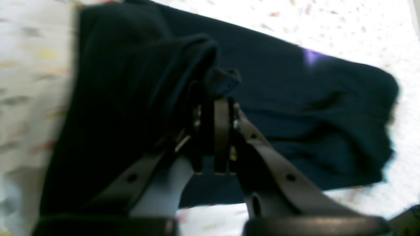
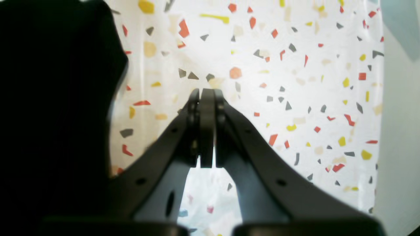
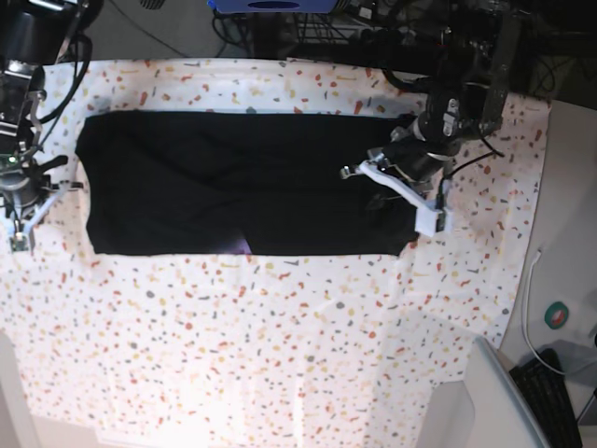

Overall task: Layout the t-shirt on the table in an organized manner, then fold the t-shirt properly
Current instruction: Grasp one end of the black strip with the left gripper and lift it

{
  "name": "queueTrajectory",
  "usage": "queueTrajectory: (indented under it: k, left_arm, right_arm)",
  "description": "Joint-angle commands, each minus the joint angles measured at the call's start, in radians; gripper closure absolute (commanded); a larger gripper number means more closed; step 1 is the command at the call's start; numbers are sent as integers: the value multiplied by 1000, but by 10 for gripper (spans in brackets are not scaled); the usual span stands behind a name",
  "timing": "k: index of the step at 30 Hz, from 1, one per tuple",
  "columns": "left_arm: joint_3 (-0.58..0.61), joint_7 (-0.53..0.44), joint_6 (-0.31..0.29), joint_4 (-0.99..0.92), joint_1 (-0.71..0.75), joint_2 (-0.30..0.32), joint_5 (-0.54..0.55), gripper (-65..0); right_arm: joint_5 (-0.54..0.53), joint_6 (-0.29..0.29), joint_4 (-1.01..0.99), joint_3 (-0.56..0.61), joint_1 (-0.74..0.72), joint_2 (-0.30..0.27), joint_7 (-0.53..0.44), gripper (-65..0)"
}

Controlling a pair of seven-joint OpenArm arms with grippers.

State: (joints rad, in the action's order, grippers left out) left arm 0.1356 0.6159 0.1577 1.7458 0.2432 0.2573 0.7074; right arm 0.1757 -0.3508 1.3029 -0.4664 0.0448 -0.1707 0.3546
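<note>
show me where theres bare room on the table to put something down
The widest free patch is the speckled table below the t-shirt's lower edge. Narrow bare strips run above the shirt. It is crowded at the shirt's ends, where the left gripper pinches fabric and the right gripper sits.

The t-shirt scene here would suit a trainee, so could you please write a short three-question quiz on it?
1. True or false: the left gripper is shut on a bunched fold of the t-shirt.
2. Which gripper holds nothing? A) the left one B) the right gripper C) neither
3. Fill the gap: in the base view the black garment lies as a long ____ band across the table.

Key
1. True: in the left wrist view its jaws pinch dark fabric that is raised off the flat part.
2. B: in the right wrist view its jaws meet over bare speckled cloth, beside the shirt's edge.
3. Folded: both long edges run straight and no sleeves show.
</note>
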Motion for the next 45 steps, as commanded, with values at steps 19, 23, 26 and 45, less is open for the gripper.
queueTrajectory:
  k: [19,23,26,45]
  left_arm:
    - [164,-20,1,-180,-213,-115,11,0]
    - [157,-20,1,-123,-201,-105,60,0]
    - [155,12,1,-119,-204,-77,142,0]
    - [236,32,-2,-278,-336,-117,194,0]
  right_arm:
    - [-3,5,19,-12,-4,-20,-16,0]
    - [-3,5,19,-12,-4,-20,-16,0]
    - [-3,5,19,-12,-4,-22,-16,0]
    - [-2,5,19,-4,-4,-17,-16,0]
